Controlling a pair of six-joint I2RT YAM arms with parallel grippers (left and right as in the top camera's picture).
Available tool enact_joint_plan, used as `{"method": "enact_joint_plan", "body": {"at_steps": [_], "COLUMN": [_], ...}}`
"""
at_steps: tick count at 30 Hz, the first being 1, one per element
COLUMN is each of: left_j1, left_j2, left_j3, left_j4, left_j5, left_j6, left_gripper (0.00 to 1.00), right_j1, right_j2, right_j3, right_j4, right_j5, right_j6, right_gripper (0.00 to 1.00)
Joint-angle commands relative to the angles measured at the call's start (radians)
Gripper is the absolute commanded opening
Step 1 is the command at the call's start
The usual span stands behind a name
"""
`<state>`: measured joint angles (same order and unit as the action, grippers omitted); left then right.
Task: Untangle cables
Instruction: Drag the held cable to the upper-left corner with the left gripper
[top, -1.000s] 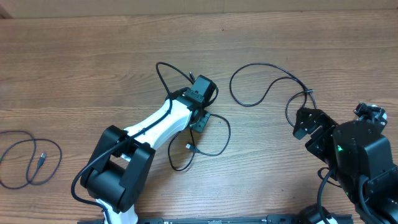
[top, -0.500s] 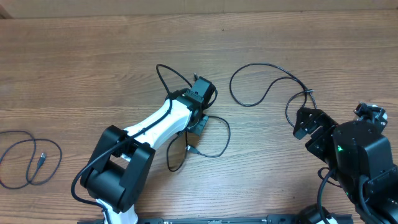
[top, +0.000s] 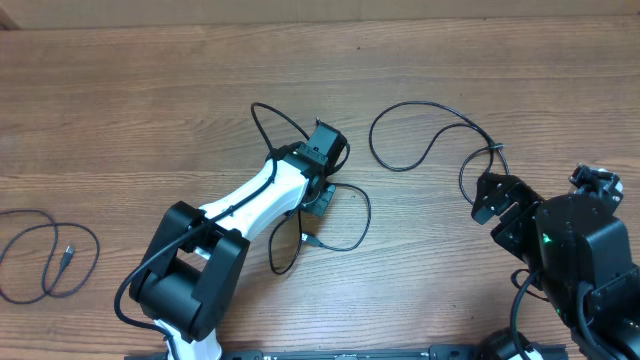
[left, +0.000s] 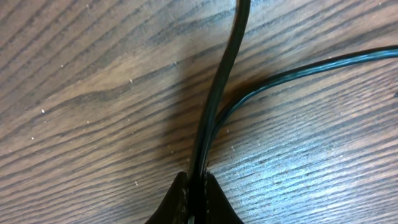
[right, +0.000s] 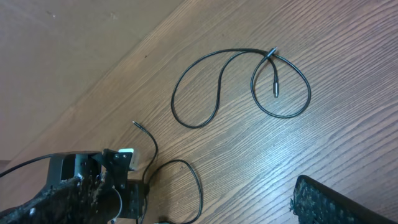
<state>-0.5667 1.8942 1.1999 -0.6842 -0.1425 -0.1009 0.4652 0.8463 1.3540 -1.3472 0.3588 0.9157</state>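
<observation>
In the overhead view, one of the thin black cables (top: 352, 222) lies in loose loops at mid-table. My left gripper (top: 321, 199) is down on it. The left wrist view has the left gripper (left: 200, 198) shut on two strands of this cable (left: 217, 93), with one strand (left: 298, 68) curving off to the right. Another cable (top: 420, 150) lies to the right, its plug (right: 275, 89) inside a small loop. My right gripper (top: 487, 198) hovers near that loop, open and holding nothing; its fingers (right: 339, 202) stand wide apart. A third cable (top: 50, 258) lies far left.
The wooden table (top: 150, 120) carries only the cables and both arms. The white left arm (top: 250, 205) reaches diagonally across the middle. The black right arm base (top: 580, 250) fills the lower right corner.
My left gripper has shut on the middle cable. That cable's lower loop and plug shifted slightly. The right arm has not moved.
</observation>
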Motion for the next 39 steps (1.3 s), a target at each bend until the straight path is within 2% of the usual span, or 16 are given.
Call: {"method": "enact_joint_plan", "body": {"at_steps": [1, 8, 13, 16, 23, 28, 33, 39], "left_j1": [0.027, 0.116, 0.237, 0.347, 0.686, 0.915, 1.063, 1.096], "left_j2": [0.008, 0.008, 0.008, 0.008, 0.008, 0.008, 0.034, 0.168], "left_j3": [0.06, 0.147, 0.201, 0.237, 0.336, 0.361, 0.36, 0.36], "left_j4": [0.007, 0.007, -0.001, -0.001, 0.011, 0.143, 0.286, 0.512], "left_j5": [0.005, 0.005, -0.045, -0.105, -0.092, 0.03, 0.171, 0.107], "left_j6": [-0.022, -0.064, -0.105, -0.166, -0.238, -0.256, -0.263, -0.224], "left_gripper": [0.04, 0.04, 0.04, 0.04, 0.04, 0.04, 0.04, 0.04], "right_j1": [-0.001, -0.001, -0.001, -0.001, -0.001, -0.001, -0.001, -0.001], "right_j2": [-0.003, -0.003, -0.003, -0.003, -0.003, -0.003, -0.003, -0.003], "right_j3": [0.0, 0.0, 0.0, 0.0, 0.0, 0.0, 0.0, 0.0], "right_j4": [0.002, 0.002, 0.002, 0.002, 0.002, 0.002, 0.002, 0.002], "right_j5": [0.018, 0.018, 0.018, 0.018, 0.018, 0.018, 0.018, 0.018], "right_j6": [-0.005, -0.005, -0.005, -0.005, -0.005, -0.005, -0.005, -0.005], "right_gripper": [1.0, 1.0, 1.0, 1.0, 1.0, 1.0, 1.0, 1.0]}}
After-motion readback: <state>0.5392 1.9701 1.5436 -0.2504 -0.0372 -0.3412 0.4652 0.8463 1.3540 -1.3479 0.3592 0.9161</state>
